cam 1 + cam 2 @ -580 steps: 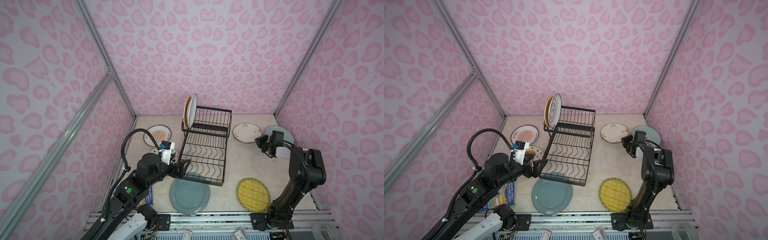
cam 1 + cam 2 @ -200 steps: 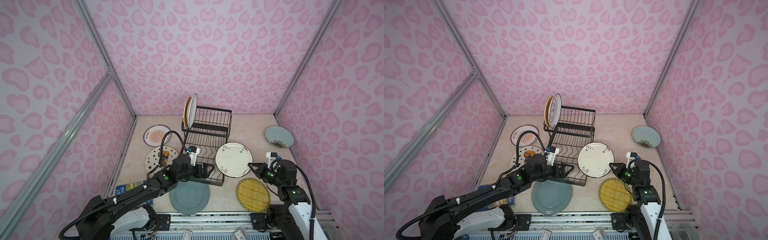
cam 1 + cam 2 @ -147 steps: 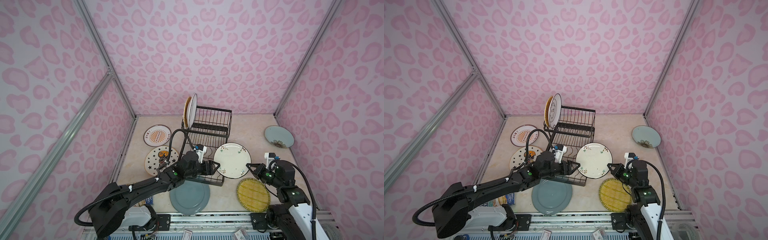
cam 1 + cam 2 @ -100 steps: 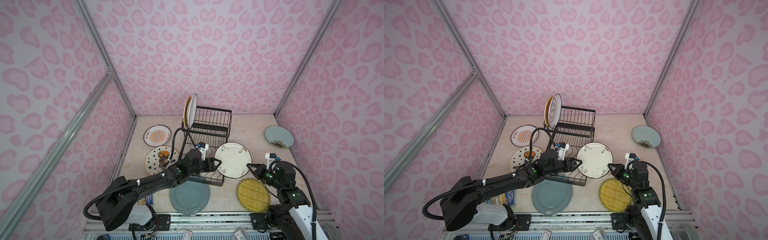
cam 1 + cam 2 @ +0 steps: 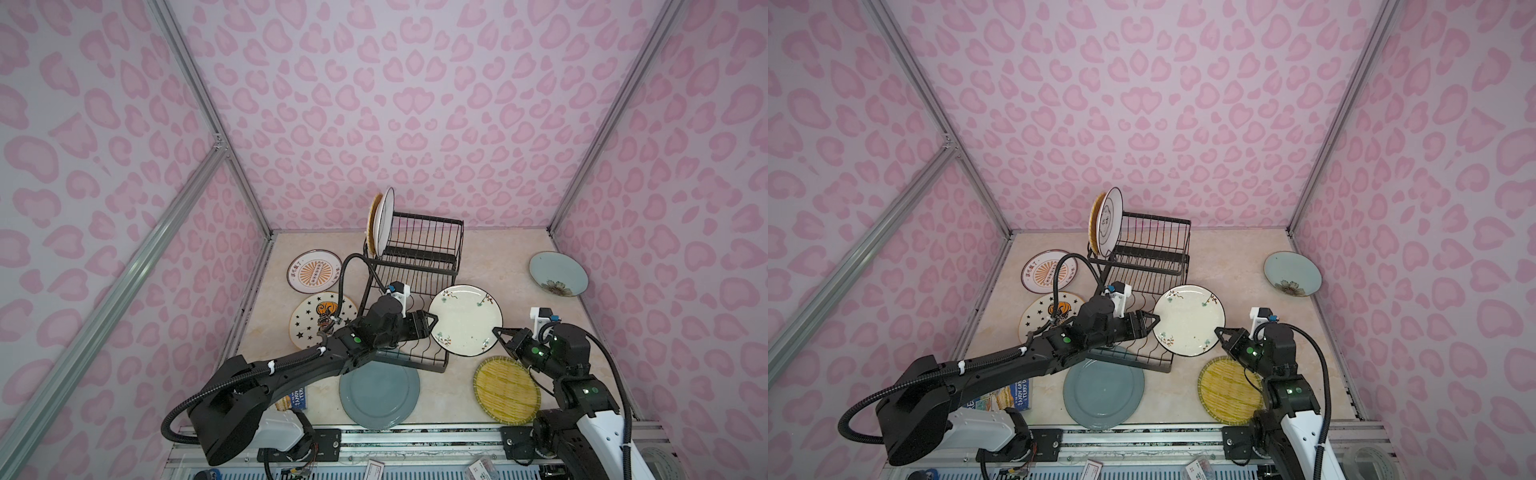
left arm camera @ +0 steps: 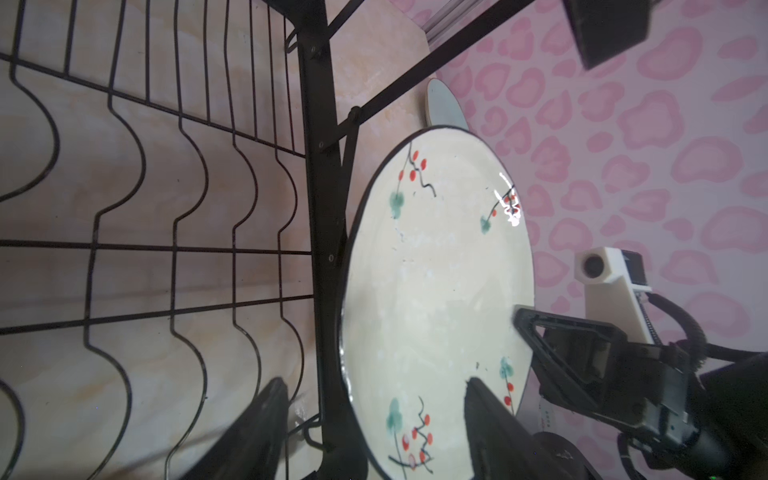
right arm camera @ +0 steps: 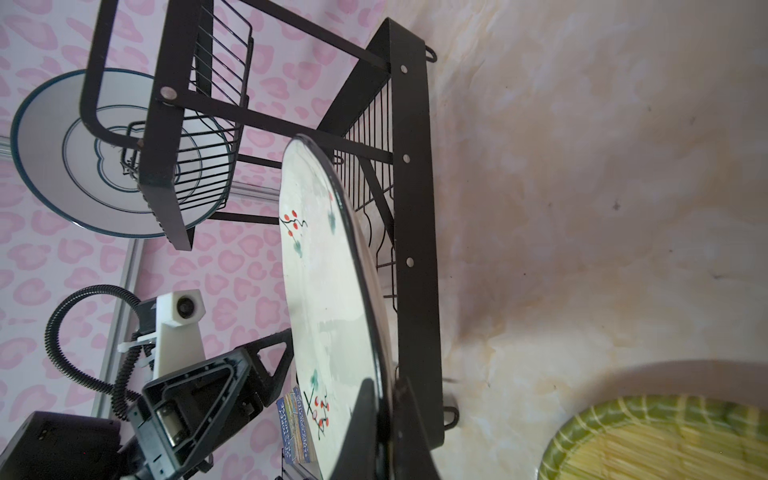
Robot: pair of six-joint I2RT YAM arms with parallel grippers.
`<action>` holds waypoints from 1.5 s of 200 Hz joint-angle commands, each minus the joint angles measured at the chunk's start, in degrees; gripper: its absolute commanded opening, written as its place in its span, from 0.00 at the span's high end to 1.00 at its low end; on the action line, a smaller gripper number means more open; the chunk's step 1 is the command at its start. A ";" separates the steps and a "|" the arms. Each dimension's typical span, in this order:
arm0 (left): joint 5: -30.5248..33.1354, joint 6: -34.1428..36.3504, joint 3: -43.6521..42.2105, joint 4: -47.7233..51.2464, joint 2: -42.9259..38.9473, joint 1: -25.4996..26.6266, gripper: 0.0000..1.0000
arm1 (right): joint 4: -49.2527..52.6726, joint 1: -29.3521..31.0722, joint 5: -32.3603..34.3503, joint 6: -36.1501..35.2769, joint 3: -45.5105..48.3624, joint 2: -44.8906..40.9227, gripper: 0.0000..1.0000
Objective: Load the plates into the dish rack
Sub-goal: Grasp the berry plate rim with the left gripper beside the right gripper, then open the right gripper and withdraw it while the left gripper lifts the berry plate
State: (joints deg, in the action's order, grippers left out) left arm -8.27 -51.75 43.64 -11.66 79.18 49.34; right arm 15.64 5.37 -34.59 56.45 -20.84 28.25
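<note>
The glossy cream sprig plate, round and dark-rimmed, hangs tilted just right of the near end of the black wire dish rack. My right gripper is clamped on its right rim. My left gripper, short of the plate a second ago, now straddles the left rim with its jaws apart. I count eight plates: this one, two upright plates at the rack's far end, and five flat on the marbled table: sunburst plate, star plate, teal-grey plate, woven yellow plate, pale blue plate.
</note>
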 commanded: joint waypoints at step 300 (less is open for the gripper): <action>-14.67 -3.51 0.21 -11.67 -2.20 -1.58 0.96 | 14.00 1.45 9.81 -2.57 -18.88 -5.45 0.26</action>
State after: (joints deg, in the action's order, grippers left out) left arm -20.27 -59.72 41.98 -26.20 78.94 47.64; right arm 26.24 6.81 -29.50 56.03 -37.98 23.86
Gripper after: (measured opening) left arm 0.094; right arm 0.717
